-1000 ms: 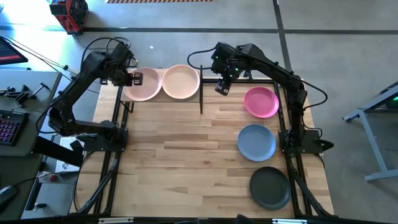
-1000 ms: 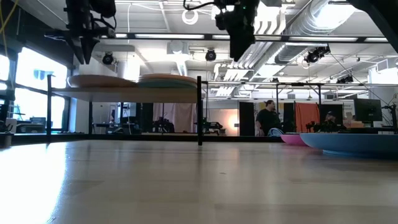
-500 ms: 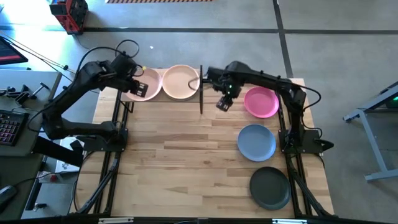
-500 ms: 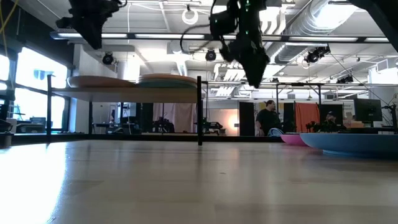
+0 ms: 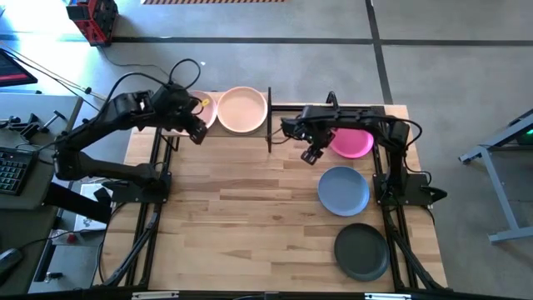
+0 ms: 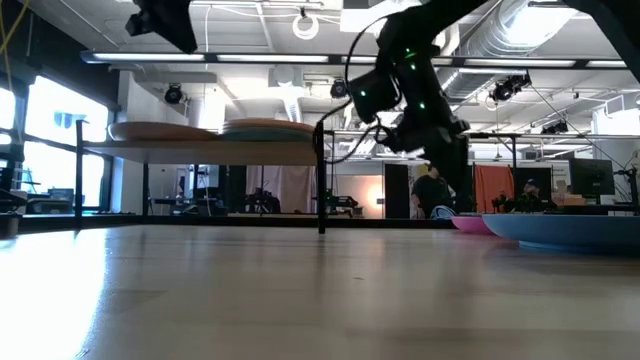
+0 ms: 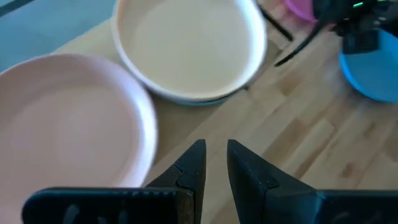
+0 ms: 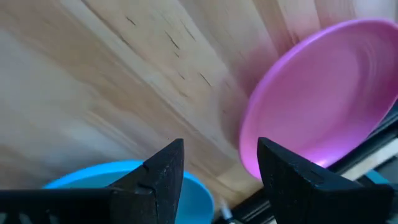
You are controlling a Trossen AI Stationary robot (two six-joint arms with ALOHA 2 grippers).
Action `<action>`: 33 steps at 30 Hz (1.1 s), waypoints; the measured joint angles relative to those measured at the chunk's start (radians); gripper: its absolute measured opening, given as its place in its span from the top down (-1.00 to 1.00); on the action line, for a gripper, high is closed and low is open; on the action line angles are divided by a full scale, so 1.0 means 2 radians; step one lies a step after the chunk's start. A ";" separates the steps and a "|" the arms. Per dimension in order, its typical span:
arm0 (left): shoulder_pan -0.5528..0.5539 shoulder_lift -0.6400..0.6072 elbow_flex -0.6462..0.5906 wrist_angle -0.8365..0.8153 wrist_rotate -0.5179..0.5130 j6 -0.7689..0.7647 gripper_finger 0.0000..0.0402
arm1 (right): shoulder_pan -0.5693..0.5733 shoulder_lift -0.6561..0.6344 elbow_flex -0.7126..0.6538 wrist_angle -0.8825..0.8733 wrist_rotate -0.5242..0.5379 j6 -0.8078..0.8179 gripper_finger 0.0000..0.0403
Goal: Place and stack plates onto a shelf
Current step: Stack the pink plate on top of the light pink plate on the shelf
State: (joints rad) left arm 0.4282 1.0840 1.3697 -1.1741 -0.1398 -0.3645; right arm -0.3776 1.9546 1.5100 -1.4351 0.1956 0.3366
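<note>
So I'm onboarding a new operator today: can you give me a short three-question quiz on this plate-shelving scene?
1. How many plates lie on the table to the right of the shelf?
2. True or false: the right gripper is holding the magenta plate.
3. Which gripper is nearer the shelf's pale pink plate: A) left gripper, B) right gripper?

Key:
1. Three: the magenta plate, the blue plate and the dark charcoal plate.
2. False: its fingers are open and empty, beside that plate.
3. A.
</note>
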 joint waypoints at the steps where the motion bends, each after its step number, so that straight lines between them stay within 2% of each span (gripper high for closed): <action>1: -0.007 0.000 0.000 0.001 0.000 0.000 0.74 | 0.000 0.000 -0.010 0.006 0.006 0.002 0.10; 8: -0.049 0.000 0.000 0.011 0.000 0.000 0.74 | -0.001 -0.008 -0.088 0.053 0.020 0.013 0.10; 21: -0.075 0.015 0.000 0.013 -0.014 -0.028 0.74 | -0.026 -0.114 -0.237 0.189 0.028 0.025 0.10; 33: -0.082 0.031 0.000 0.027 -0.014 -0.048 0.74 | -0.035 -0.114 -0.280 0.228 0.026 0.010 0.10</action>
State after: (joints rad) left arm 0.2649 1.1458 1.3697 -1.1194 -0.1669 -0.4610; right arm -0.4484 1.7264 0.9497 -0.9788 0.2466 0.3573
